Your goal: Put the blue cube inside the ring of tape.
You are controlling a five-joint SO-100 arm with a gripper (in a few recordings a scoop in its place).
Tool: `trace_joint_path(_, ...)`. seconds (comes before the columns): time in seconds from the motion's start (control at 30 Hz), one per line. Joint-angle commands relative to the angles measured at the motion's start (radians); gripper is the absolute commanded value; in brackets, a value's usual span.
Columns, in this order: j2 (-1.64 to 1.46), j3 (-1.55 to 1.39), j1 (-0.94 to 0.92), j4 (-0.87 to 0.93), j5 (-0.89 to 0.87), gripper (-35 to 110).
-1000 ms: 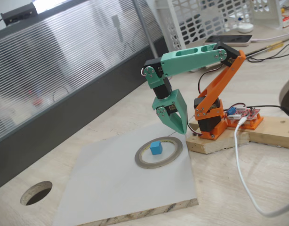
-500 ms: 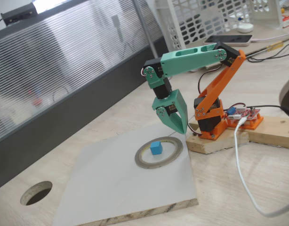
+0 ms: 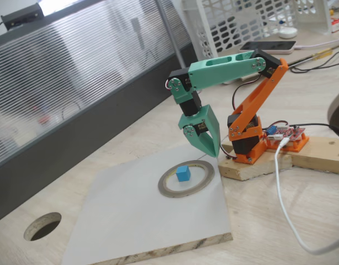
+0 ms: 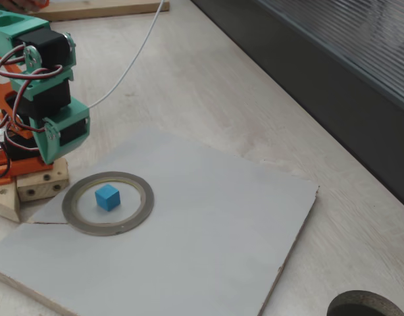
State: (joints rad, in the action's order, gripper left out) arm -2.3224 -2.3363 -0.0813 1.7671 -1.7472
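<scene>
No legible text, label, brand, number or sign in either fixed view; the blue cube has plain faces; the ring of tape carries no print that can be made out; the red circuit board by the arm's base has markings too small to read.

Cube inside tape ring, ring on board, jaws above ring's far edge
</scene>
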Motion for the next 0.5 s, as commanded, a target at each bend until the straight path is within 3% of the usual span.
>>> trace_joint_path(0.0,-0.011,-0.003,-0.014,0.020,-0.015,0)
trace_joint_path(0.47,-0.012,-0.003,-0.012,0.018,-0.014,0)
